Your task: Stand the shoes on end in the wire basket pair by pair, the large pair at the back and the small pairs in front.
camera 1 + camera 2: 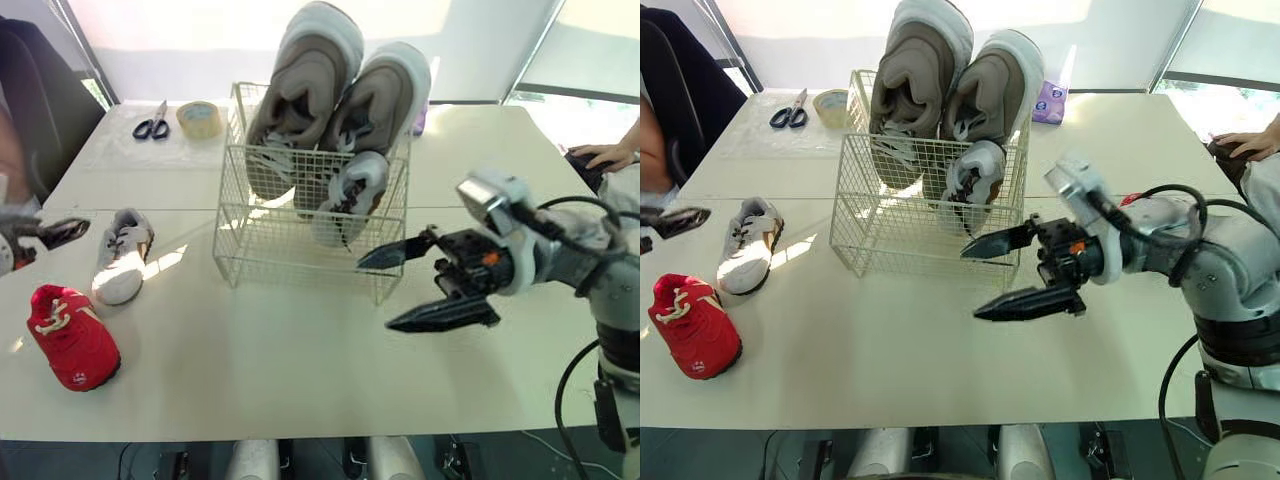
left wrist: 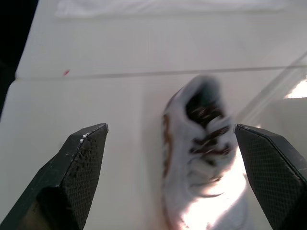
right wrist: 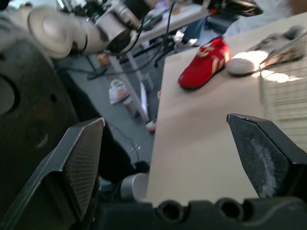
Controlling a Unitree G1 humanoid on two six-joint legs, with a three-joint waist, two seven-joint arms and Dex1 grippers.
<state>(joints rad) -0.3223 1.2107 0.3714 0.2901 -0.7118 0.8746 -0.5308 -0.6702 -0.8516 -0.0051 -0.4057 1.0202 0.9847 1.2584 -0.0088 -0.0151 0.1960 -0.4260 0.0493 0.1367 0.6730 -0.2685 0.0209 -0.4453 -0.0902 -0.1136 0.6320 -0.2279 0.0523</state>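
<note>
Spread wide apart: left gripper (image 2: 171, 126) near white sneaker (image 1: 122, 255) by tabletop's (image 1: 300, 370) left edge, right gripper (image 1: 375, 293) before wire basket's (image 1: 300, 272) front-right corner.

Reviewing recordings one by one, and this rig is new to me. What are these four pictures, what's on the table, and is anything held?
It is a humanoid robot with two arms, each ending in a two-fingered end effector. Two pictures come from its head cameras. The other two come from a camera on each wrist, looking along the fingers. On the table stands a wire basket holding a large tan pair on end at the back and one small grey shoe in front. A small white shoe, a red shoe, scissors and a tape roll lie outside it. The left end effector is open, pointed toward the small white shoe. The right end effector is open in front of the basket. Neither holds anything.
</note>
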